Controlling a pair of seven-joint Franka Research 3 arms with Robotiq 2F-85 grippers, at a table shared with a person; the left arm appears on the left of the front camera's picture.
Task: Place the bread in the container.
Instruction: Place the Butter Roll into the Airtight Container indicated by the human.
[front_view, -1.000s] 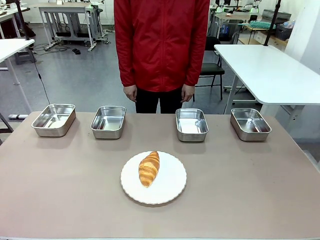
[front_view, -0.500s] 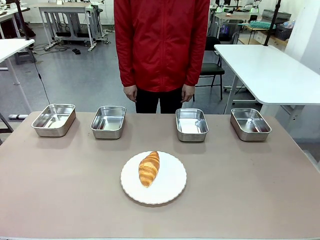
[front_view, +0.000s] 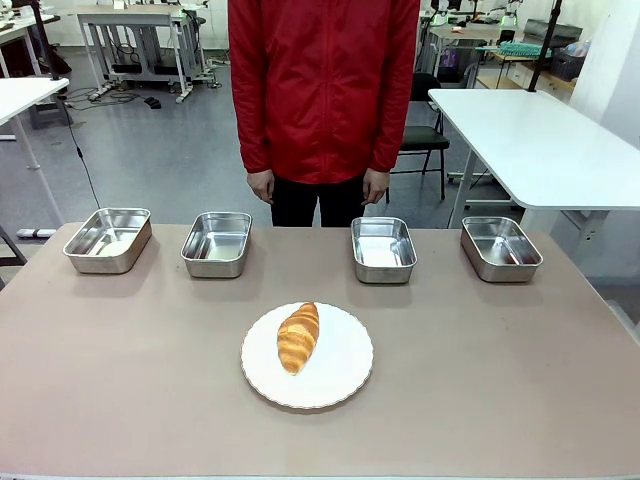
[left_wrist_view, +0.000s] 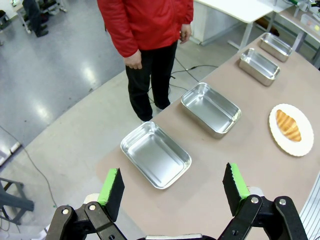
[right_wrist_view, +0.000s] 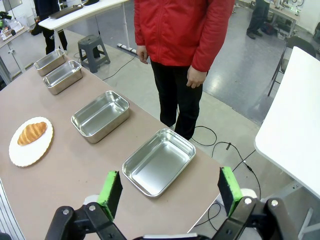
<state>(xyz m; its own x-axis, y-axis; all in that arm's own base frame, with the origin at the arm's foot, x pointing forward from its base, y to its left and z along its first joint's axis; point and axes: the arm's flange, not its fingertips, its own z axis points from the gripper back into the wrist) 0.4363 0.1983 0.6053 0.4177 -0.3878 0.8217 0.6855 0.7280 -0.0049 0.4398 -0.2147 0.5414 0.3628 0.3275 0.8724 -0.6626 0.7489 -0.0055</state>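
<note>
The golden-brown bread (front_view: 298, 337) lies on a round white plate (front_view: 340, 380) in the middle of the brown table; it also shows in the wrist views, bread (left_wrist_view: 288, 125) and bread (right_wrist_view: 31, 133). Four steel pans stand in a row along the far edge; which one is the container I cannot tell: pan (front_view: 108, 240), pan (front_view: 217, 243), pan (front_view: 383, 249), pan (front_view: 500, 248). My left gripper (left_wrist_view: 172, 187) hangs open high above the table's left end, over a pan (left_wrist_view: 155, 154). My right gripper (right_wrist_view: 170, 192) is open above the right end, over a pan (right_wrist_view: 159, 161). Both hold nothing.
A person in a red jacket (front_view: 322, 85) stands at the far side between the two middle pans, hands (front_view: 262, 186) hanging down off the table. A white table (front_view: 540, 140) stands at the back right. Bare tabletop surrounds the plate.
</note>
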